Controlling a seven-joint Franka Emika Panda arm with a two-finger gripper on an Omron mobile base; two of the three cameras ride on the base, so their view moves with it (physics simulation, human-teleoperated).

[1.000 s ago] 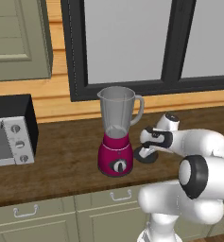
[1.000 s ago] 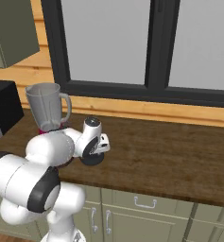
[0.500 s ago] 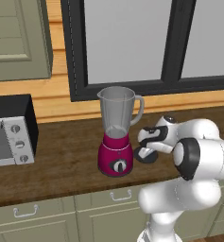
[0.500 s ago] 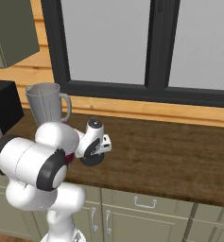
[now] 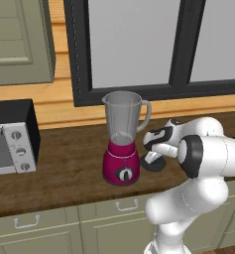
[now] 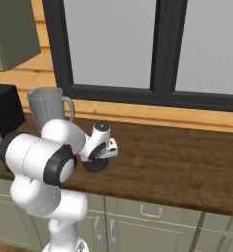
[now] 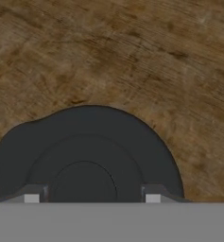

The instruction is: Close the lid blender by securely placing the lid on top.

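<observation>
The lid, a flat black disc with a raised centre, lies on the wooden counter just right of the blender. It also appears beneath my hand as the lid and the lid. The blender has a magenta base with a dial and a tall clear grey jar whose mouth is uncovered. My gripper points down close over the lid, open, its fingertips standing either side of the raised centre. From the base cameras the gripper hangs right of the blender base, and the gripper sits directly above the disc.
A black-and-silver toaster oven stands at the left end of the counter. A dark-framed window runs along the wall behind. The counter's front edge lies near the lid, with cabinet drawers below. My own bulky arm links crowd the lid's right.
The arm's elbow and forearm links have swung round, while the hand stays over the lid at almost the same spot. Lid and blender have not moved.
</observation>
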